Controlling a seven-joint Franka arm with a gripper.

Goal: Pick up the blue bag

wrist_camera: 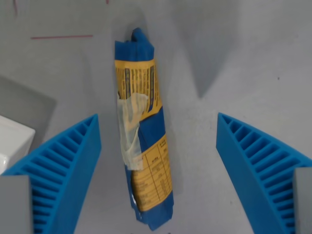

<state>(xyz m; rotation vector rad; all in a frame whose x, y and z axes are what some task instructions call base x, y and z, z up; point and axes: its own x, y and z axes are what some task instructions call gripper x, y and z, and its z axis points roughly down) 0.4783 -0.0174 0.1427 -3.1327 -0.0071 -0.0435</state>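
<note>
A: Where is the blue bag?

B: Lying flat on the grey table, long axis running from the top of the wrist view down to its lower edge. It is blue with yellow printed panels and has a strip of clear tape across its middle.

A: And the gripper?

B: Spread wide. Its two blue ribbed fingers stand on either side of the bag, one at the wrist view's left, one at the right. The bag sits between them but nearer the left finger, just beside it; a wide gap of bare table separates it from the right one.

A: Does either finger touch it?

B: No contact shows. The gripper has hold of nothing.

A: Anything else around?

B: A white box at the left edge, and a thin red line marked on the table near the top.
</note>
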